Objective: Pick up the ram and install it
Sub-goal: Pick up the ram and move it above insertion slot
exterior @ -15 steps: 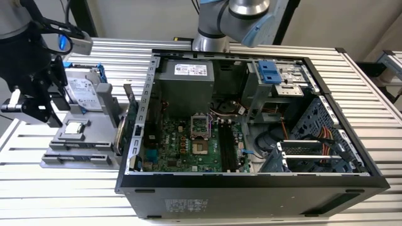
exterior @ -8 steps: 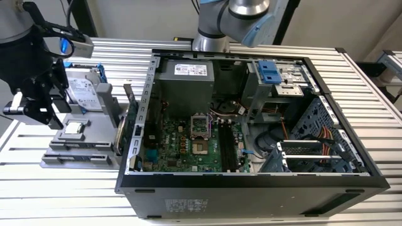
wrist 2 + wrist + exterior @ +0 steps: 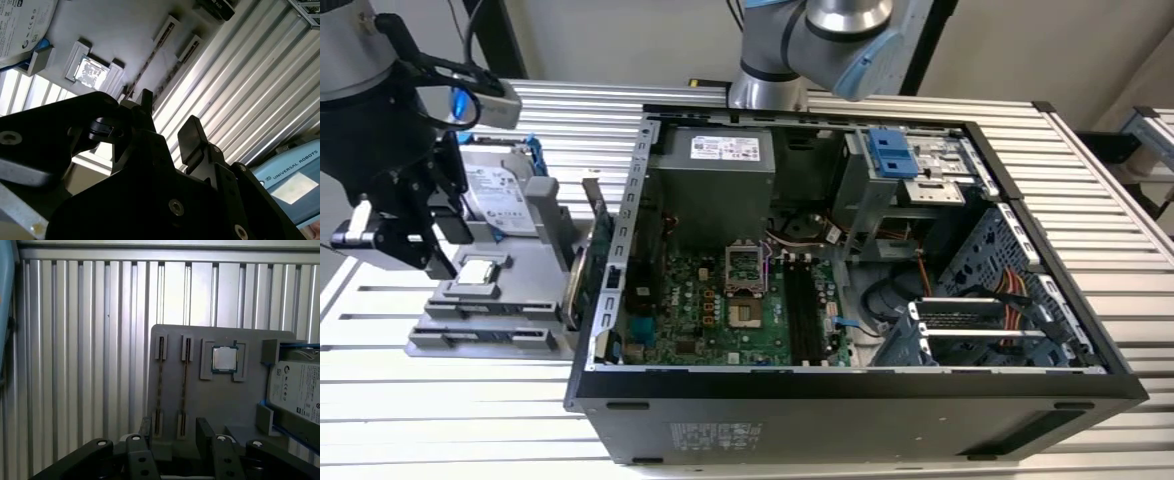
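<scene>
The claw (image 3: 175,432) is spread wide and holds nothing, its fingers (image 3: 204,429) hanging above the grey holder (image 3: 220,405) (at the exterior view's left, on the ribbed metal worktop (image 3: 480,420)). The ram (image 3: 160,385) stands on edge in a slot of that holder, a second thin stick (image 3: 184,385) just beside it, then a processor chip (image 3: 224,359) and a hard drive (image 3: 300,390). The open computer case (image 3: 854,390) sits in the exterior view's middle and right.
</scene>
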You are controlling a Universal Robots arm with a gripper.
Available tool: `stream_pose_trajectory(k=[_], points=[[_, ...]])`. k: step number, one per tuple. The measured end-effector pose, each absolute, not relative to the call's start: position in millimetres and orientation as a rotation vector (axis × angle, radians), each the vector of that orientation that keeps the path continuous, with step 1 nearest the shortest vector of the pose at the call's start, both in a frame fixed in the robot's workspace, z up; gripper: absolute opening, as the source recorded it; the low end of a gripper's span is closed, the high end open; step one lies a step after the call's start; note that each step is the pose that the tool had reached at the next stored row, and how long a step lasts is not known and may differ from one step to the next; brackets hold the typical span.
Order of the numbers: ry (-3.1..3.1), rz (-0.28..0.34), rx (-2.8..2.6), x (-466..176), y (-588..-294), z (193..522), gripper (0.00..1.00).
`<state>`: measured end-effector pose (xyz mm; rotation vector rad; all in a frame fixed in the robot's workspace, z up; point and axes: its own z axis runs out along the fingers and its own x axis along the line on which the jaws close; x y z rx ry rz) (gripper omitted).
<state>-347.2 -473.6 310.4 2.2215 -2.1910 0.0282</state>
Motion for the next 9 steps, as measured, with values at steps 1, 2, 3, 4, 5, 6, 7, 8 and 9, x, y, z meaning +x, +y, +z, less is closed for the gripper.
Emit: stream_pose_trajectory(k=[1,2,3,4,5,6,7,8,9], points=[[-2.191,0.029,2.221,-347.1,-473.6,309.6,1.0],[-2.19,0.03,2.22,-347.2,-473.6,309.0,1.0],[-2.19,0.032,2.22,-347.2,-473.6,308.3,1.0],[-2.189,0.033,2.219,-347.2,-473.5,307.7,1.0],[-2.188,0.034,2.219,-347.2,-473.5,307.0,1.0],[-2.188,0.036,2.218,-347.2,-473.5,306.3,1.0],[-2.187,0.037,2.218,-347.2,-473.5,305.7,1.0],[-2.187,0.038,2.217,-347.2,-473.5,305.1,1.0],[-2.186,0.039,2.216,-347.2,-473.4,304.5,1.0]])
